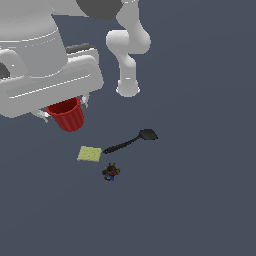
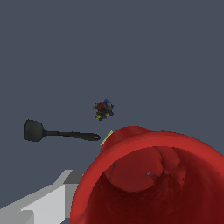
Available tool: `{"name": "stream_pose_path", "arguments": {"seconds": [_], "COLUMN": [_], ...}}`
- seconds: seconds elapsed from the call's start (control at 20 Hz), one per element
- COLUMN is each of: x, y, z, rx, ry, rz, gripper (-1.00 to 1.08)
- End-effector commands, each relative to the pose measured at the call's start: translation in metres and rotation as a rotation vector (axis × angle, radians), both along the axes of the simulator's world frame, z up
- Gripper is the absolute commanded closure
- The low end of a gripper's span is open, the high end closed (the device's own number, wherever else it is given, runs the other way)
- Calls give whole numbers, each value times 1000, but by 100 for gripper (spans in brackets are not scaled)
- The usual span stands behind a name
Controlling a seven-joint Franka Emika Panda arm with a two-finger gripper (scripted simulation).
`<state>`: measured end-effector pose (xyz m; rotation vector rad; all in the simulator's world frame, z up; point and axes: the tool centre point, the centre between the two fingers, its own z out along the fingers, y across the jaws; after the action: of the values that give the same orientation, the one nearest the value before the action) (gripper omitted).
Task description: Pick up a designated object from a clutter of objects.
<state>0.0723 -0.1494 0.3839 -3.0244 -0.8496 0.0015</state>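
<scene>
Gripper (image 1: 65,107) is closed on the red cup (image 1: 67,116), fingers either side of the rim; only small grey finger tips show in exterior view, the rest masked by the wide grey hand body above. Cup hangs rim-up just below the hand, ribbed tapered wall visible, base pointing down and slightly toward exterior view's right. It appears clear of the floor, well up and toward exterior view's left of the remaining items. Wrist view: cup (image 2: 153,175) fills the near field, open mouth facing the camera, interior and base visible; one grey finger (image 2: 48,201) lies alongside the outer wall. Rest of clutter lies on the dark grey floor (image 1: 200,200). Yellow-green pad (image 1: 89,153) lies flat, nearest the cup; in wrist view only a thin edge of it (image 2: 106,138) shows past the cup rim. Black spatula (image 1: 131,141) lies flat, handle end just beside the pad's corner, contact cannot be confirmed; blade away toward exterior view's right. Small multicoloured toy (image 1: 111,172) sits near pad and spatula handle, apart from both. Arm base (image 1: 128,87) stands beyond the items.
</scene>
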Motion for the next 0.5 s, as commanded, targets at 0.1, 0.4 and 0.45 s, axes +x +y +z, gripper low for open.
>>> {"name": "stream_pose_path", "arguments": {"seconds": [0.1, 0.4, 0.45], "x": [8, 14, 14], "y": [-2, -4, -4], "z": [15, 24, 25], "rx": [0, 0, 0], "ry": [-1, -1, -1], "rz": [0, 0, 0], "gripper": [108, 108, 108]}}
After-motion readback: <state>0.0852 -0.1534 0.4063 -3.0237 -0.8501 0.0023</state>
